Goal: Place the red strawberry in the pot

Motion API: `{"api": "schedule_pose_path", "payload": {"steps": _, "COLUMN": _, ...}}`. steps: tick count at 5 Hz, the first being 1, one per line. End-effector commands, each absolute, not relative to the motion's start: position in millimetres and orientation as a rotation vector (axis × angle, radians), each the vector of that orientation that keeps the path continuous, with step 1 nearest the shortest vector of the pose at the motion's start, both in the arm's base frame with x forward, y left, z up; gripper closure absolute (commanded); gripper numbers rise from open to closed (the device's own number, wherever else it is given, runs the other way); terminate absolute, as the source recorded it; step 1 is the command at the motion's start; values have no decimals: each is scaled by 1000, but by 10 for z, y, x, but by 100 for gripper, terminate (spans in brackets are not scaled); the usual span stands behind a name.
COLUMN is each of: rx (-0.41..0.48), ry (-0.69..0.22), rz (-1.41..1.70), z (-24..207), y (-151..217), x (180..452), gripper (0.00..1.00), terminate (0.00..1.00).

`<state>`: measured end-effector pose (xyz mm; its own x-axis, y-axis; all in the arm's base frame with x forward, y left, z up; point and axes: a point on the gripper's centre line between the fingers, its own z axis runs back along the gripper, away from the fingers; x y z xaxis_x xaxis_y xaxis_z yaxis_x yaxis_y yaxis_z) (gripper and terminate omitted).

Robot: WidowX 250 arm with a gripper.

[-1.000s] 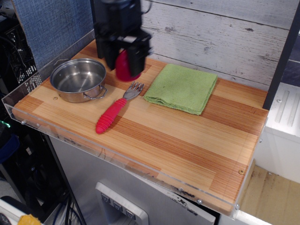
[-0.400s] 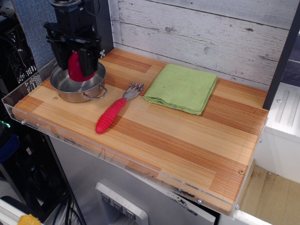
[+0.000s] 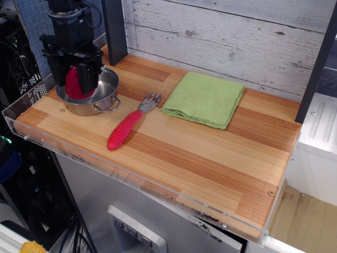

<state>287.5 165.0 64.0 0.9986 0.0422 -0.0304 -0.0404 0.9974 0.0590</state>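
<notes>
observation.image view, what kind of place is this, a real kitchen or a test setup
Probably a lab test bench dressed as a kitchen: a wooden tabletop with clear plastic edging, a gripper holding a toy strawberry over a small pot, a fork.

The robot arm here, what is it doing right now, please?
The arm's gripper holds the red strawberry between its fingers, right over the open steel pot at the left end of the wooden table. The fruit is low in the pot's mouth but not released. A red-handled fork and a folded green cloth lie untouched to the right of the pot.
</notes>
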Motion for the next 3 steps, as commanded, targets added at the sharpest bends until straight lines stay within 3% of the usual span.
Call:
{"api": "schedule_pose_path", "payload": {"steps": 1, "rx": 107, "ry": -8, "rz": 90, "z": 723, "y": 1930, "x": 2980, "gripper": 100, "terminate": 0}}
{"api": "schedule_pose_path", "payload": {"steps": 3, "rx": 73, "ry": 6, "rz": 115, "z": 554, "y": 1934, "x": 3102, "gripper": 100, "terminate": 0}}
